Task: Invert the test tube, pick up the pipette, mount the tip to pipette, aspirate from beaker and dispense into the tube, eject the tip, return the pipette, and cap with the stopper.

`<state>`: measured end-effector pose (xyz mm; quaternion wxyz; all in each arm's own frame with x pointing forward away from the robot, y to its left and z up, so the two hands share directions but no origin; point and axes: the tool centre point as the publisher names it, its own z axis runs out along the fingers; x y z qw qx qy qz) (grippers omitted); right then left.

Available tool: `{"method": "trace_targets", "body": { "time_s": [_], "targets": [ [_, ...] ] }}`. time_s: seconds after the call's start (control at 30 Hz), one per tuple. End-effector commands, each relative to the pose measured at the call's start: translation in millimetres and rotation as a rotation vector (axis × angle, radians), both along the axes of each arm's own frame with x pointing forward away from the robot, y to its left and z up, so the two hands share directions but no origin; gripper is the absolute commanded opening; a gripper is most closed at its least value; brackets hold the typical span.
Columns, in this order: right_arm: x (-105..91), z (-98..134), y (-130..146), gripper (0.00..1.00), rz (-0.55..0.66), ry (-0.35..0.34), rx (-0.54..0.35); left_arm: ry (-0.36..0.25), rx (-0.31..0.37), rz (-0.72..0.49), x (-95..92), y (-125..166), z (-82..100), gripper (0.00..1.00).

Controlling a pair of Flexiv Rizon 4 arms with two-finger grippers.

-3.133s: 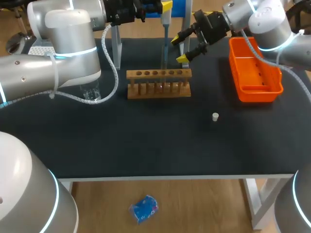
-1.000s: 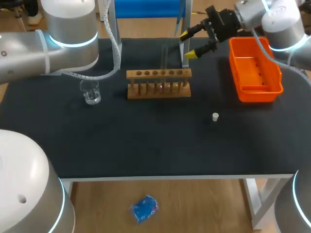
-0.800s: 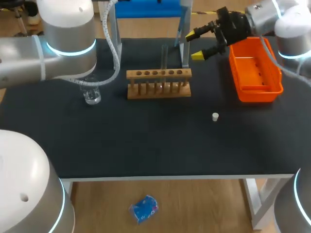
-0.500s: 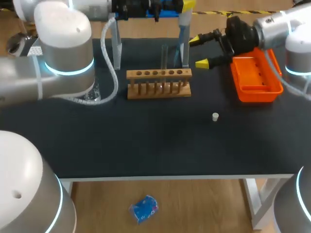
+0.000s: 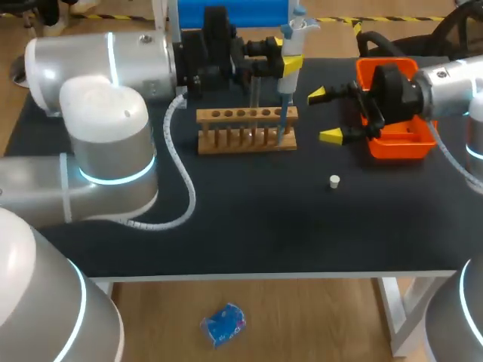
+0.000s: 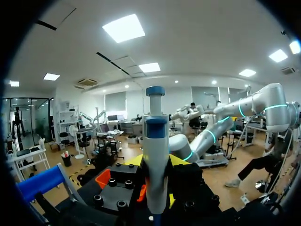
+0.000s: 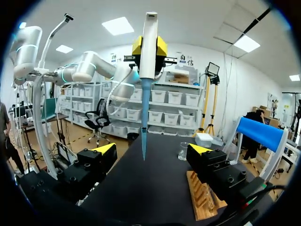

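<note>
The left claw [image 5: 289, 62] grips the pipette [image 5: 286, 84] upright, its tip [image 5: 281, 121] down at the rack [image 5: 247, 115]. The right claw [image 5: 324, 115] hangs open beside the orange bin [image 5: 424, 140]. The stopper [image 5: 334, 181] lies on the tabletop [image 5: 249, 219].

A wooden rack [image 5: 245, 115] stands on the black table [image 5: 226, 219], an orange bin [image 5: 400, 148] nearer the right edge.

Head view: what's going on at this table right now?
The left gripper is shut on the pipette, held upright with its blue tip mounted and hanging by the right part of the wooden rack, near the test tube standing in it. The right gripper hovers open between the rack and the orange bin, holding nothing. The white stopper lies loose on the table, so capping is not yet done.
</note>
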<state>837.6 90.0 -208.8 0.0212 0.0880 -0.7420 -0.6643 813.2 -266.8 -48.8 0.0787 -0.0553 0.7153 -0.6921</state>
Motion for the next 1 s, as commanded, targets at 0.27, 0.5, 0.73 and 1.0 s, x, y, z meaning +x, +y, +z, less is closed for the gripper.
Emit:
{"method": "trace_targets", "body": {
  "time_s": [0.27, 0.5, 0.73, 1.0],
  "targets": [
    [-8.0, 2, -2, 1.0, -0.037, -0.006, -0.001, -0.013, -0.057, 0.019, -3.6, -1, -2.5, 0.0],
    [-8.8, -2, -2, 1.0, -0.032, 0.005, 0.005, -0.013, -0.057, 0.019, -3.6, -1, -2.5, 0.0],
    [-18.4, -22, -7, 1.0, -0.034, 0.065, 0.023, 0.031, -0.064, 0.016, -5.5, -4, -48.8, 0.0],
    [-27.3, -22, -3, 1.0, -0.045, 0.074, 0.037, 0.012, -0.07, 0.016, -7.8, -8, -80.9, 0.0]
  ]
}}
